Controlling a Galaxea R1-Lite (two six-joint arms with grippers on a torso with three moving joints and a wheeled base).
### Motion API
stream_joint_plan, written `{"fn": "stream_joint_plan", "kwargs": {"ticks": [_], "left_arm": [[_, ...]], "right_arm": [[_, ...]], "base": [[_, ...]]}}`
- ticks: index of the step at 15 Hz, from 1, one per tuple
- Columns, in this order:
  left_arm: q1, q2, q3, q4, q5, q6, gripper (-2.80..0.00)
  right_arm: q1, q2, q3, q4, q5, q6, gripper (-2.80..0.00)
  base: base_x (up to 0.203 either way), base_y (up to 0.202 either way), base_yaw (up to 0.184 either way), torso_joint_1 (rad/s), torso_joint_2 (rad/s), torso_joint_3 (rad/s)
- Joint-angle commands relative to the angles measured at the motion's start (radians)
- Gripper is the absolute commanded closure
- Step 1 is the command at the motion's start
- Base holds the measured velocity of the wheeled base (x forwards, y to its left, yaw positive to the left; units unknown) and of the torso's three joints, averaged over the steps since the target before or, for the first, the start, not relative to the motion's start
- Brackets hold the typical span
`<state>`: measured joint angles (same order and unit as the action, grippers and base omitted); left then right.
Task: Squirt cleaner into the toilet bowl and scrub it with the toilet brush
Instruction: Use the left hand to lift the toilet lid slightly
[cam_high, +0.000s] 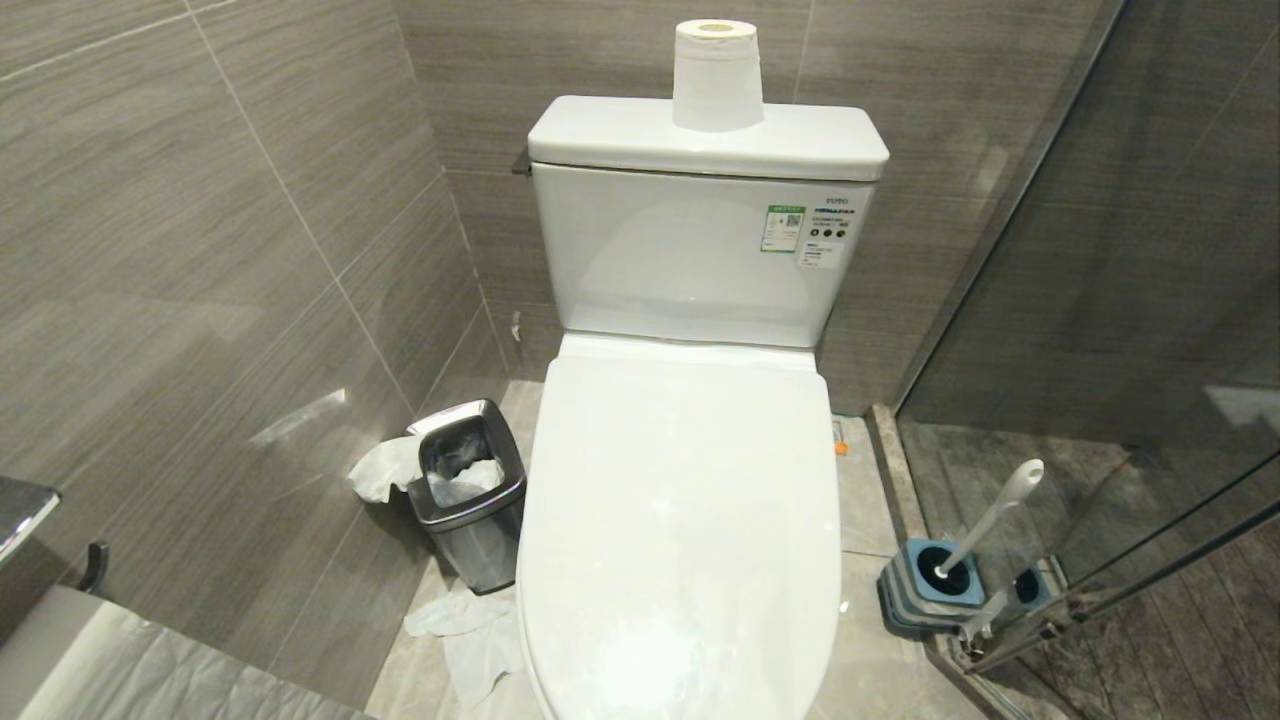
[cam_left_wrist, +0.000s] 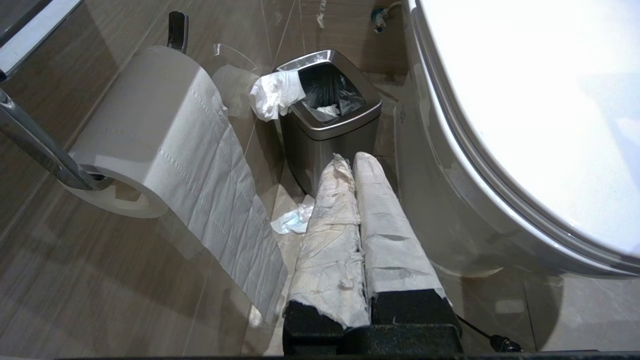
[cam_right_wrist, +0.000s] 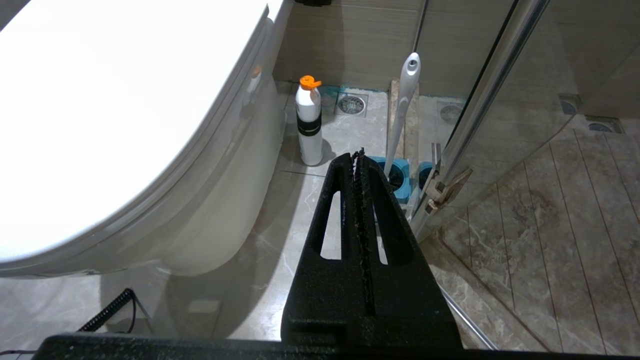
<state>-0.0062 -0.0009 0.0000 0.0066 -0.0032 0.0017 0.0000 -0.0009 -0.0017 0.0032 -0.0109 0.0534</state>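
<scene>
I am at the very start: the toilet lid (cam_high: 680, 500) is down, both arms parked low beside the toilet. The left gripper (cam_left_wrist: 352, 162) and right gripper (cam_right_wrist: 359, 156) are pressed together, empty. Next I must lift the lid, then fetch the cleaner bottle (cam_right_wrist: 309, 125); the toilet brush (cam_high: 985, 525) waits in its holder (cam_high: 925, 590).

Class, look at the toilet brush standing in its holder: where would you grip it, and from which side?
Grip the toilet brush high on its slim white handle, coming from above on the toilet side; it leans toward the glass door, and its head sits inside the holder.
</scene>
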Motion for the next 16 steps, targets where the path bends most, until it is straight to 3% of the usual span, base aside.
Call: {"fn": "stream_joint_plan", "kwargs": {"ticks": [1,16], "left_arm": [[0.000,0.001,0.002,0.000,0.000,0.000,0.00],[0.000,0.001,0.003,0.000,0.000,0.000,0.00]], "right_arm": [[0.000,0.001,0.000,0.000,0.000,0.000,0.00],[0.000,0.001,0.002,0.000,0.000,-0.001,0.00]], "base": [[0.000,0.000,0.000,0.000,0.00,0.000],[0.000,0.000,0.000,0.000,0.00,0.000]]}}
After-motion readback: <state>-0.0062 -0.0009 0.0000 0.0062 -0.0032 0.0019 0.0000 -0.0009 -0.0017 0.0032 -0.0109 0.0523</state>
